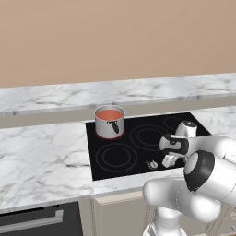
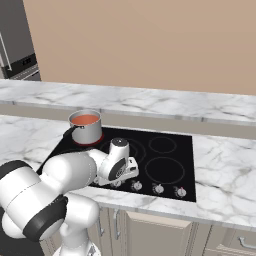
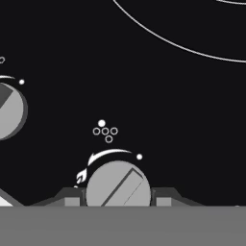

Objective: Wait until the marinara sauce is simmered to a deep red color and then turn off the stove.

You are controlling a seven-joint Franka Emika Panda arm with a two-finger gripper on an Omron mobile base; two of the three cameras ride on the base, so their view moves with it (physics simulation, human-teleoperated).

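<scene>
The marinara sauce (image 1: 109,114), orange-red, fills a steel saucepan (image 1: 110,124) on the back left burner of the black stove (image 1: 138,152), set in the marble table (image 1: 41,156). At the stove's front edge, the gripper (image 3: 117,199) has its fingers (image 3: 161,197) pinching 1 silver knob (image 3: 117,185); another knob (image 3: 9,111) sits beside.
</scene>
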